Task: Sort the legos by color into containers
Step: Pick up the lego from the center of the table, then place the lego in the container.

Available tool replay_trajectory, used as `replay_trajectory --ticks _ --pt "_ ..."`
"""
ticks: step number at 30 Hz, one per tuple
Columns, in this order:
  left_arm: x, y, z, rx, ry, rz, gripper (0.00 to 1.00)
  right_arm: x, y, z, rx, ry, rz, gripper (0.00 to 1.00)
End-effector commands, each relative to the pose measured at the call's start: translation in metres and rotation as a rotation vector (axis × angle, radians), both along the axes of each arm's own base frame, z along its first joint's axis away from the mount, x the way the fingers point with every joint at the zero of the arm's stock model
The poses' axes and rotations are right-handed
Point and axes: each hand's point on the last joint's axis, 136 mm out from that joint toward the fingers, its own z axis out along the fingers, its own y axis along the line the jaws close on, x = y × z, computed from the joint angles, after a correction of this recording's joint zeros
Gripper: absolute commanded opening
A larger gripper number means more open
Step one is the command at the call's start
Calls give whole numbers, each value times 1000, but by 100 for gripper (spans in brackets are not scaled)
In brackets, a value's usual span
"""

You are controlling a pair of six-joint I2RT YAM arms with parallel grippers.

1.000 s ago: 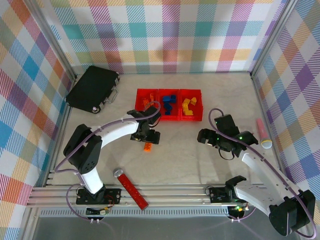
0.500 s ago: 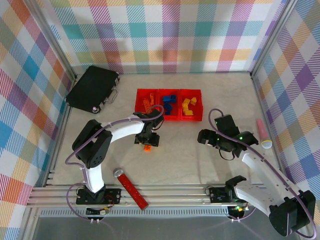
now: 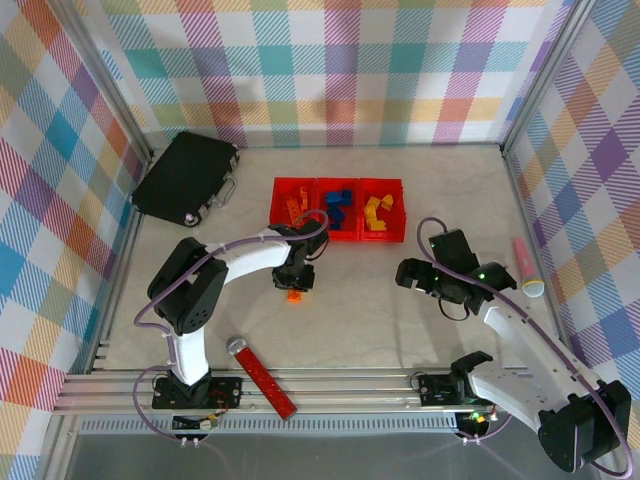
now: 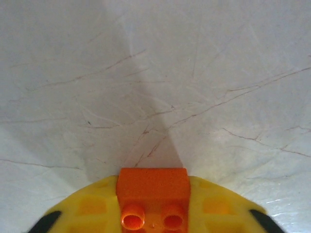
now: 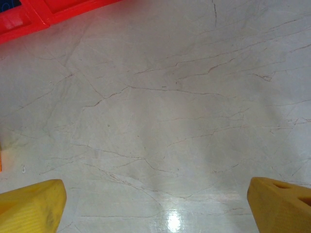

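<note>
Left tool pinching orange lego down on table, just short of containers | right tool spread, idle | risk: shallow fingertip grip, may twist or slip on lift, dropping outside containers

Lab cell: plaid walls, aluminium frame
</note>
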Motion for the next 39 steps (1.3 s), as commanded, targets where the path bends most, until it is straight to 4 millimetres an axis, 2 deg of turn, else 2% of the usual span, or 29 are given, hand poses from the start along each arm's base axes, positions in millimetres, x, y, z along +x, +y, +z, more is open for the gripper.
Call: replay_trajectory --ticks 1,6,8,11,14,17,20,24,29,33,35,37,39 --pt "4 4 29 8 -55 33 14 1 -5 5 -27 -9 2 96" --pt "38 2 109 -32 -251 58 12 4 -8 6 -46 -20 -7 96" --pt "59 2 138 -43 -319 57 11 8 -6 10 -41 -29 -7 96" --pt "94 4 168 -63 -400 68 11 12 -4 14 -38 -41 -5 96" --pt "130 7 184 -78 -454 86 11 12 -5 18 -45 -51 0 96" --pt "164 14 184 -84 -481 113 10 11 -9 18 -62 -59 1 96" --pt "188 16 172 -100 -487 138 10 9 -12 16 -76 -57 2 96" --pt "203 11 149 -93 -483 121 10 3 -17 13 -92 -51 -1 96" --pt "213 13 116 -62 -438 131 11 0 -18 12 -91 -54 1 96" --pt "215 12 99 -66 -418 133 24 -4 -19 12 -92 -45 0 96" --pt "216 13 97 -60 -421 133 35 -6 -21 13 -96 -48 -1 96" --pt "217 14 101 -56 -432 133 42 -8 -23 15 -103 -52 -4 96" --pt "218 17 114 -58 -461 130 52 -9 -25 18 -106 -59 -8 97"
